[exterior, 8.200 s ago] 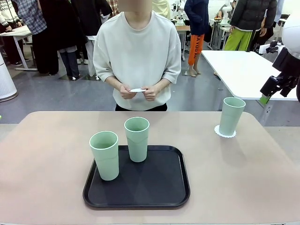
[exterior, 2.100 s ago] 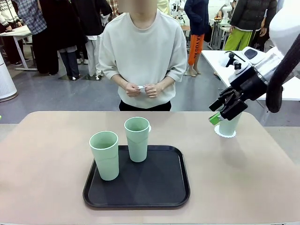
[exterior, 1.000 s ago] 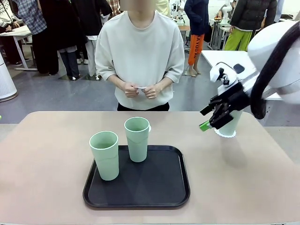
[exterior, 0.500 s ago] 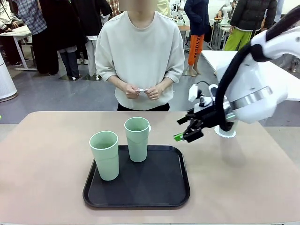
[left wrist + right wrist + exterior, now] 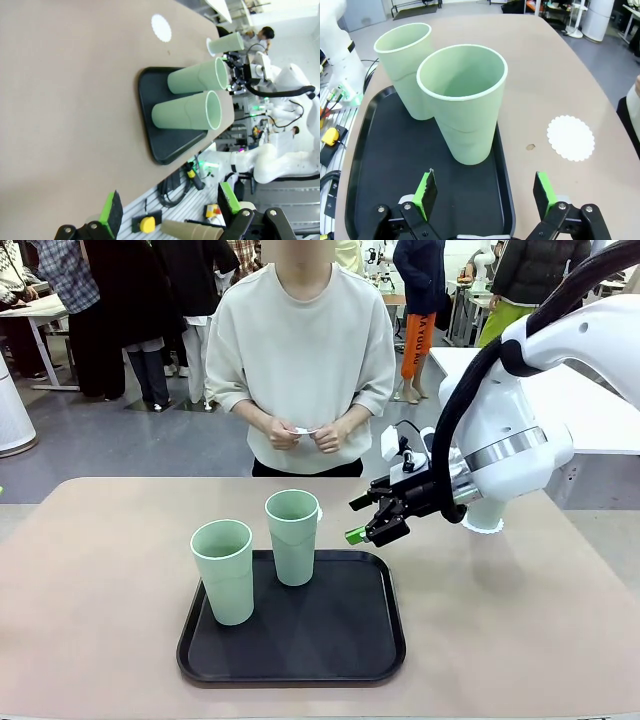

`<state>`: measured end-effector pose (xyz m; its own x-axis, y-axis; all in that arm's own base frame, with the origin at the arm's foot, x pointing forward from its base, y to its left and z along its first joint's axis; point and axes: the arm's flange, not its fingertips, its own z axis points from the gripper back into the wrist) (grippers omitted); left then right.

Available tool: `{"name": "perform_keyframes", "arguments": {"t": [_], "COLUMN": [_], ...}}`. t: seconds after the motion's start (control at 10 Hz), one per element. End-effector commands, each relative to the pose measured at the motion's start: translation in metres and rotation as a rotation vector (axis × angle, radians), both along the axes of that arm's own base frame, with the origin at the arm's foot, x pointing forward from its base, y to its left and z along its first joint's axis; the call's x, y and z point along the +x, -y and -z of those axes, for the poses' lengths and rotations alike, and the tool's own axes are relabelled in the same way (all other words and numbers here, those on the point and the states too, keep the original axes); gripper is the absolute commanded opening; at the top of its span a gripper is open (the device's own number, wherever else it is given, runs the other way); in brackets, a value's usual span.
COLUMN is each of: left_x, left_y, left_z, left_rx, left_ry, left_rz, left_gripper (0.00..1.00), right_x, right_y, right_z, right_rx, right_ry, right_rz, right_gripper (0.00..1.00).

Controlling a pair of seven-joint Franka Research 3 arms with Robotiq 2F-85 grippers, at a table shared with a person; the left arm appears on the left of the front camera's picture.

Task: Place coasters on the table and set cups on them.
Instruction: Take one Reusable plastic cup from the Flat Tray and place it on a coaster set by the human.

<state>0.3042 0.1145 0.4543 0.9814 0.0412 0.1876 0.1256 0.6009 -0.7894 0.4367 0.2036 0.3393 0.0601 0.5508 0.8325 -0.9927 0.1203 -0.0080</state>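
Jaws on both arms stand wide apart, nothing between the pads. You have the right gripper (image 5: 358, 520) hanging above the table (image 5: 90, 570) off the far right corner of the black tray (image 5: 300, 645), level with the rear cup (image 5: 292, 537) and clear of it. In its wrist view that cup sits ahead, between the green pads. Your left gripper (image 5: 170, 205) is out past the table's near edge, over cables and gear. Front cup (image 5: 223, 570) stands upright near the tray's left rim, close beside the rear cup; whether they touch cannot be told. Bare coaster (image 5: 570, 137) lies flat on the table just past the tray's far rim, apart from it, with a small brown speck between. Third cup (image 5: 226, 44) stands on a second coaster (image 5: 483, 528) near the far right table edge, mostly hidden behind the right arm from the front. You get open tabletop left and right of the tray and along the near edge. Person's hands (image 5: 328, 437) pinch a small white piece (image 5: 300, 429) at the far side. Lettering on an orange trouser leg (image 5: 417, 335) in the background is too small to read.
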Motion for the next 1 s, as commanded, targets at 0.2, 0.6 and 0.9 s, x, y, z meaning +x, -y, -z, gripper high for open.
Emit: {"name": "perform_keyframes", "arguments": {"t": [0.2,0.6,0.9], "left_x": [-0.001,-0.001,-0.001], "left_y": [-0.001,-0.001,-0.001], "left_z": [-0.001,-0.001,-0.001], "left_rx": [-0.016,-0.016,-0.016], "left_ry": [0.009,0.009,0.009], "left_rz": [0.002,0.002,0.002], "left_gripper": [1.00,1.00,1.00], "right_x": [-0.003,0.012,0.023], "right_y": [-0.001,-0.015,-0.015], "right_z": [-0.002,0.017,0.035], "right_rx": [-0.025,0.125,0.187], "right_ry": [0.020,0.005,-0.014], "right_rz": [0.017,-0.139,-0.153], "right_gripper": [1.00,1.00,1.00]}}
